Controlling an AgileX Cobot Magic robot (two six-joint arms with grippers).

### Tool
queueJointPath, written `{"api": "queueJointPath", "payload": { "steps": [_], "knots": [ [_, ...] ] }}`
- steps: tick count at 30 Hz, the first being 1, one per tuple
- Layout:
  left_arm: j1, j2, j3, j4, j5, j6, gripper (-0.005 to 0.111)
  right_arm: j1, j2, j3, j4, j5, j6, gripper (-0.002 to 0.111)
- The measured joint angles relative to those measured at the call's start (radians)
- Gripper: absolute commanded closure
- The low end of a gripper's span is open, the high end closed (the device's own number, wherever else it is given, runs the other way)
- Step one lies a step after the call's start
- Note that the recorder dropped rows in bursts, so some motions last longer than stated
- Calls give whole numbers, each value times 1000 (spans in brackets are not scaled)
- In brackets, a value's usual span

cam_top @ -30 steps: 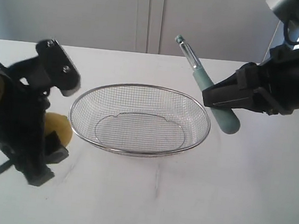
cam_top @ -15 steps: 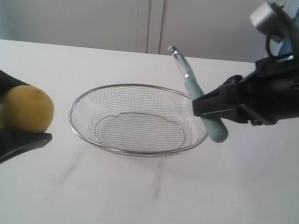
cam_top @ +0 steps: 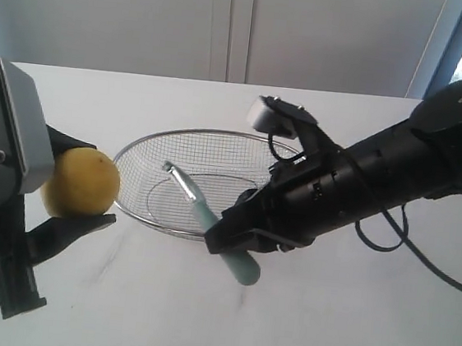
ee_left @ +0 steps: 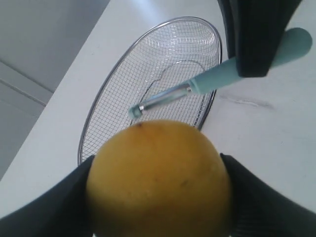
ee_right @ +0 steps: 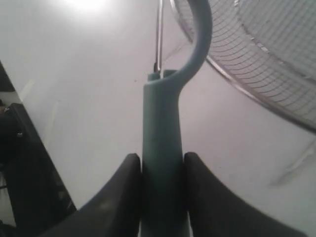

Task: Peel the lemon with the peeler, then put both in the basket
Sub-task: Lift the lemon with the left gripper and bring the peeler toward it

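Lemon: 1 item, yellow, skin whole on the side the left wrist view shows; lifted clear of the table at 9 o'clock of the basket, clamped between the 2 fingers of the left gripper, 1 finger above and 1 below. 2.0 s ago it sat low beside the basket, half hidden behind that gripper; it now hangs in the open, just outside the rim. Peeler: 1 item, teal handle, clenched mid-handle by the right gripper, both fingers pressed on the handle in the right wrist view. 1.0 s ago it was carried at 2 o'clock of the basket with its metal end aimed away; it has since swung across to the 6 o'clock rim, handle end outside, blade over the mesh and pointing toward 10 o'clock, at the lemon. Blade and lemon: near, apart, no contact. Basket: 1 item, wire mesh, nothing resting in it. Assessment: both pickups appear complete and the 2 arms have converged for the first stroke; peeling not begun. Next move likely calls for closing the remaining gap and laying the blade against the skin while the left grip resists the pull.
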Motion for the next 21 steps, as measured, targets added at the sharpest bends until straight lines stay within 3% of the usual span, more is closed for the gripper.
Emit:
{"api": "queueJointPath", "payload": {
  "steps": [12, 21],
  "knots": [
    [0, 9, 0, 2, -18, -2, 107, 112, 20, -9, 41, 21, -3, 108],
    [0, 80, 0, 0, -57, -24, 107, 120, 20, -9, 46, -4, -3, 108]
  ]
}}
